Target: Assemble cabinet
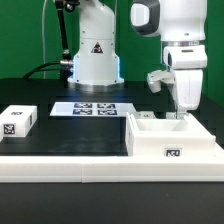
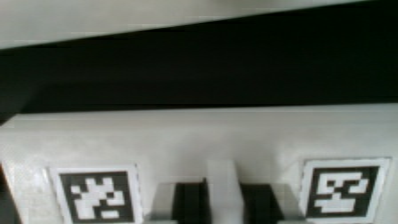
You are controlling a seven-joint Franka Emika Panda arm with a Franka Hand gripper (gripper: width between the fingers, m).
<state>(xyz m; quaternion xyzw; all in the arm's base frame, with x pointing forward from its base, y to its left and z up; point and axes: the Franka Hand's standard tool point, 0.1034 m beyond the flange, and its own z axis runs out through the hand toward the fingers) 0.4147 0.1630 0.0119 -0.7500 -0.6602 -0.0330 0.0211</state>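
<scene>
Behind the cabinet (image 1: 150, 140), a separate white piece's thin ridge is pinched by the near-shut claw (image 2: 217, 203); stiff, light plastic is presumed.

Open table (image 1: 80, 135) between the small block (image 1: 18, 121) and the cabinet (image 1: 170, 140) — marker board (image 1: 92, 108) lies flat behind.

Fingers (image 2: 187, 205) pinch white piece's thin ridge between tags (image 2: 95, 195).

Bright, even light; the cabinet (image 1: 150, 143) nearly washes out against the dark desk (image 1: 70, 135). The wrist view is fairly sharp, and the tags on the held white piece are readable.
</scene>
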